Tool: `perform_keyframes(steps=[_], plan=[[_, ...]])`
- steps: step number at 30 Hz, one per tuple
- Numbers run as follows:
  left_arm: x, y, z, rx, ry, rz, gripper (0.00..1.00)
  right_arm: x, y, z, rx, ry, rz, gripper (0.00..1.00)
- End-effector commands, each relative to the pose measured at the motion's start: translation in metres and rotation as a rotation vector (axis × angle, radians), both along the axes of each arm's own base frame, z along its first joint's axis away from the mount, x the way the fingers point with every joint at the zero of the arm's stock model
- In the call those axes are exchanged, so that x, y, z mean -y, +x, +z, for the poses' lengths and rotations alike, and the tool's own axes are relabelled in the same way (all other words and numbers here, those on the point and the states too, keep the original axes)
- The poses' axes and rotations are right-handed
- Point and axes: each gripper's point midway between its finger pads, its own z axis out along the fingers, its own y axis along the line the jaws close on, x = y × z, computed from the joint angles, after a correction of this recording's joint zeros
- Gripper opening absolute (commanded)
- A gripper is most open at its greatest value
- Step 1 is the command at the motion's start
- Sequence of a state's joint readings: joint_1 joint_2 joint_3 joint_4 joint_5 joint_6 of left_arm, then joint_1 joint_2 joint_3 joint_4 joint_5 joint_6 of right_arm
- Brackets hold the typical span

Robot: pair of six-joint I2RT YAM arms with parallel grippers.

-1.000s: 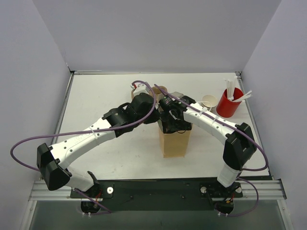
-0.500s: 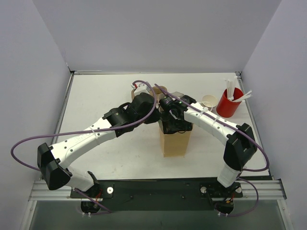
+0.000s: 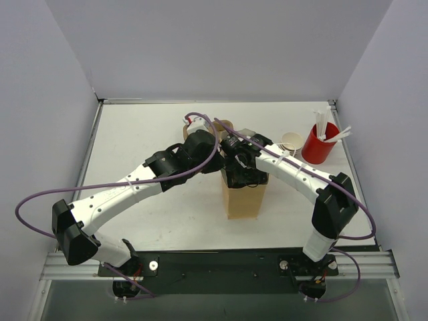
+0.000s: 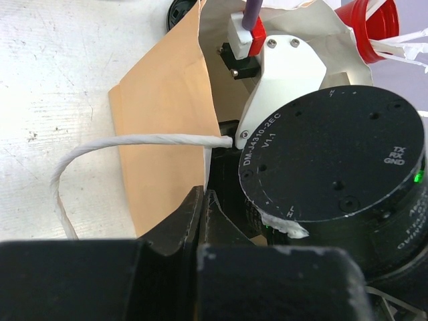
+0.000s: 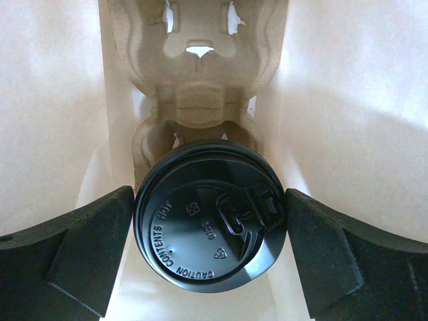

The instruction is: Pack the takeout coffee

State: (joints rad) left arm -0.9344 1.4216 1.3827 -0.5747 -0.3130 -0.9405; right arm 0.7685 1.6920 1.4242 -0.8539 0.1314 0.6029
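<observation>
The takeout coffee shows in the right wrist view as a round black lid [image 5: 210,221] with the cup hidden beneath it. It sits low inside a tan paper bag [image 3: 242,200], over a moulded pulp cup carrier [image 5: 197,100]. My right gripper [image 5: 210,231] reaches down into the bag, and its fingers [image 5: 87,247] press on both sides of the lid. My left gripper [image 4: 202,195] is shut on the bag's upper edge [image 4: 167,134] and holds the mouth open. In the top view the left gripper [image 3: 217,157] meets the right wrist [image 3: 241,166] over the bag.
A red cup with white sticks [image 3: 319,142] stands at the back right, with a stack of pale lidless cups [image 3: 291,142] beside it. Another brown cup [image 3: 223,125] carrier stands behind the arms. The bag's white twisted handle [image 4: 100,144] loops out to the left.
The right wrist has shifted very slightly over the bag mouth. The left arm and the bag have not visibly moved.
</observation>
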Motion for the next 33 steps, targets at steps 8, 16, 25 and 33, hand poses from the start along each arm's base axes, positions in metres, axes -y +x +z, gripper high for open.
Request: perform_keyframes(steps=[8,16,25,33], plan=[[-0.015,0.008,-0.003,0.011,0.041,0.079,0.0,-0.005,-0.015,0.025,0.052,0.06,0.028,0.88],[-0.016,0.007,-0.004,0.01,0.037,0.08,0.0,-0.005,-0.013,0.026,0.073,0.067,0.022,0.88],[-0.013,0.008,-0.004,0.011,0.036,0.068,0.0,-0.009,-0.007,0.043,0.116,0.094,0.035,0.88],[-0.008,0.007,0.002,0.026,0.038,0.035,0.0,-0.011,-0.005,0.043,0.114,0.095,0.039,0.88]])
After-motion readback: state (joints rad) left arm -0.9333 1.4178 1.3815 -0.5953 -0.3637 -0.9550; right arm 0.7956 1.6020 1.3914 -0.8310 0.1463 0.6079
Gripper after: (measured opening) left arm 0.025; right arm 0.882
